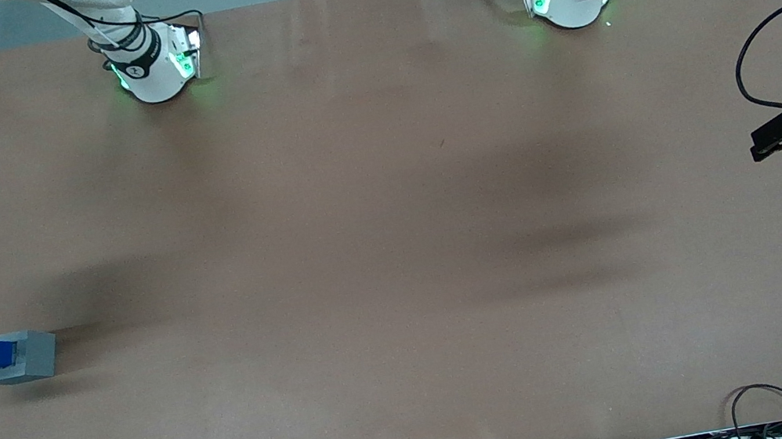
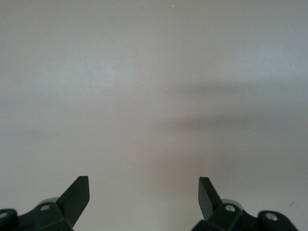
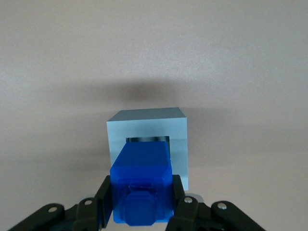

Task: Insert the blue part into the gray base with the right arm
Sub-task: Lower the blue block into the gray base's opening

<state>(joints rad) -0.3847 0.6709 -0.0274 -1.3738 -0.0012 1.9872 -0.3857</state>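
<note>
The black two-finger end effector point(image 3: 142, 204) grips the small bright-blue plastic block point(image 3: 142, 185); the block's tip meets the light-gray cube's point(image 3: 149, 127) socket; brown counter point(image 1: 396, 250) beneath.

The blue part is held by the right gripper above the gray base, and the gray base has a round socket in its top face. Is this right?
Not quite: the socket is square, not round, as the right wrist view shows. The rest stands: the blue part is held by the right gripper, shut on it, above the gray base at the working arm's end of the table.
</note>
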